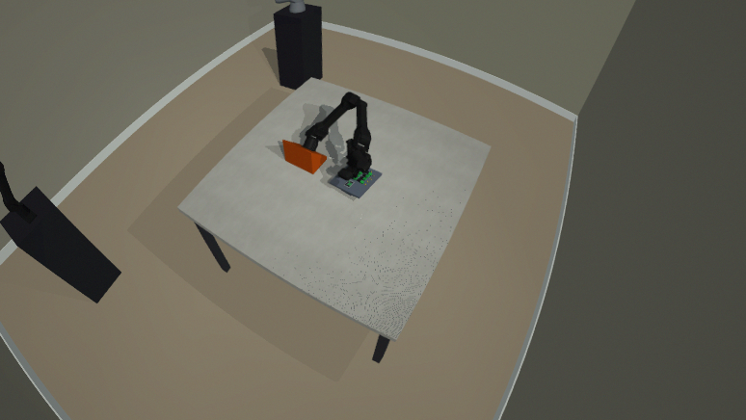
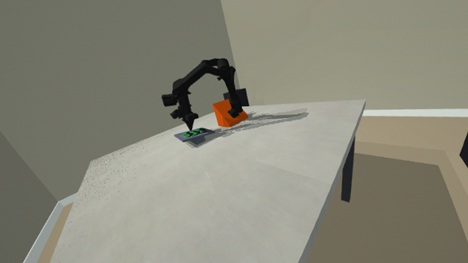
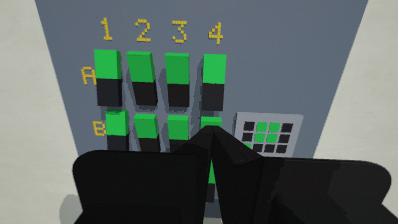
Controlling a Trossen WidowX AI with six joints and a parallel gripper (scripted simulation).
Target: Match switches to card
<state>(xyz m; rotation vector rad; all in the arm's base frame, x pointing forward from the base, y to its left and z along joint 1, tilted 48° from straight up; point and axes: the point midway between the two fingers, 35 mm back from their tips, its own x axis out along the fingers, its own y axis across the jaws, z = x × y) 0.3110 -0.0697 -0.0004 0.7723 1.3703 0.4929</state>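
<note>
My closed fingers (image 1: pixel 363 171) (image 2: pixel 191 129), gripping nothing, point down at switch B4 (image 3: pixel 212 120). The switch panel (image 1: pixel 359 192) (image 2: pixel 181 138) (image 3: pixel 280 60) lies on the desk (image 1: pixel 292 229) (image 2: pixel 196 204), near an orange block (image 1: pixel 302 158) (image 2: pixel 224 116).

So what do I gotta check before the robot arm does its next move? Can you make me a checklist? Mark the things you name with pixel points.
1. Gripper (image 1: pixel 356 172) (image 2: pixel 191 129) (image 3: pixel 211 132) shut, with its tips together for poking: ok.
2. Tips lined up with one switch: ok, they look to be at switch B4 (image 3: pixel 211 120) in the wrist view.
3. Tips touching that switch: cannot tell.
4. Top two rows of the small card (image 1: pixel 348 183) (image 3: pixel 269 135) easy to read: ok, both go dark, green, green, dark.
5. All of row C (image 3: pixel 211 175) in the wrist view: not ok, the gripper hides most of it.
6. Gripper lifted high above the panel (image 1: pixel 359 193) (image 2: pixel 179 136) (image 3: pixel 280 60): not ok, it's down close.
</note>
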